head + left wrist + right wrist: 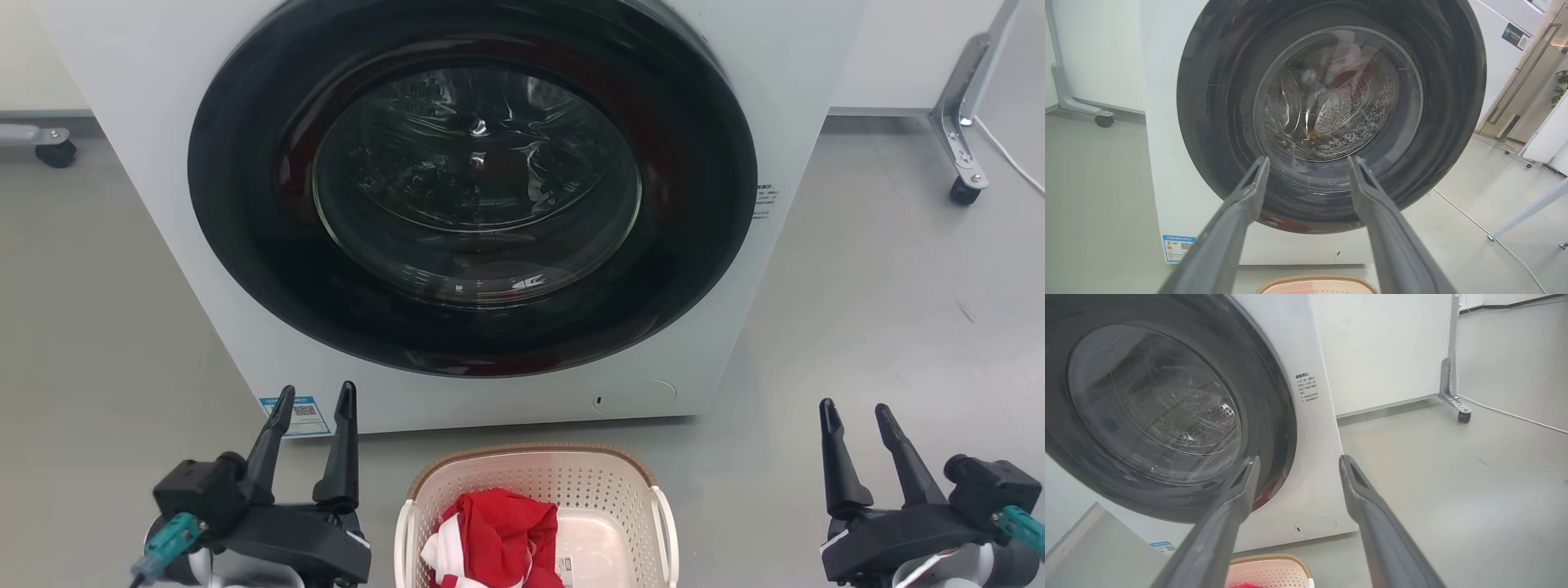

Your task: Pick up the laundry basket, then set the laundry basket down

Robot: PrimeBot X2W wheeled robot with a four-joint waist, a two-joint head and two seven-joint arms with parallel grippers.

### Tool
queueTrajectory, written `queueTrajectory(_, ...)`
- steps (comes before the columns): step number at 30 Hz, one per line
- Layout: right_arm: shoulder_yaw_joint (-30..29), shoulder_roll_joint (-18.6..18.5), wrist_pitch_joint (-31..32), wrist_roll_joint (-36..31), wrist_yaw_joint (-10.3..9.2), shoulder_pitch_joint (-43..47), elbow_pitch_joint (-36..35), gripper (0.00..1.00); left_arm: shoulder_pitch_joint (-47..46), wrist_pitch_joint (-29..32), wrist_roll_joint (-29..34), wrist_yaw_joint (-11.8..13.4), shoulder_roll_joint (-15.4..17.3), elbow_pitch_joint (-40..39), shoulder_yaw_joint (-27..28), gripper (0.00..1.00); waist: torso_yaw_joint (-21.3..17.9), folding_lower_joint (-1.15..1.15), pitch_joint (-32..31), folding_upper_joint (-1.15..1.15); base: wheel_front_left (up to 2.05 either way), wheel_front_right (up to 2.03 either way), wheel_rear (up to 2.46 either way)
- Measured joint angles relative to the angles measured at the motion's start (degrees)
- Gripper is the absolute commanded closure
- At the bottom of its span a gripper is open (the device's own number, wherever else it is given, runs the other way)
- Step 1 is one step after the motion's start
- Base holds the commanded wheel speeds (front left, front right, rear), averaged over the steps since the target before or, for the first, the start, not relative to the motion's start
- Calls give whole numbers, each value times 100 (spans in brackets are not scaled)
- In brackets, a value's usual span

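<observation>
The laundry basket (532, 452) sat on the floor (898, 286) right in front of the washer (122, 90). Both the left pincer (317, 390) and right pincer (854, 407) were spread and empty, flanking it, probably lined up for the handles (668, 523).

The washer (473, 204) stands behind the basket (588, 482); cloth (498, 535) lies in it; left gripper (317, 390) left, right gripper (854, 407) right.

A lab-like test room: a washing machine (473, 188) on bare grey floor (898, 310), caster-footed partition stands (962, 139) nearby
</observation>
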Motion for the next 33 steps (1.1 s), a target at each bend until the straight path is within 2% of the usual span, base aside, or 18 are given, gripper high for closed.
queueTrajectory(17, 263, -98, -355, -1239, -152, 5, -76, 0, 94, -272, 938, 253, 14, 48, -254, 0, 41, 0, 38, 0, 0, 0, 0)
queueTrajectory(33, 137, -87, -355, -1268, -192, 10, -51, 0, 234, -131, 916, 393, -20, 209, -97, 0, 57, 0, 80, 0, 0, 0, 0)
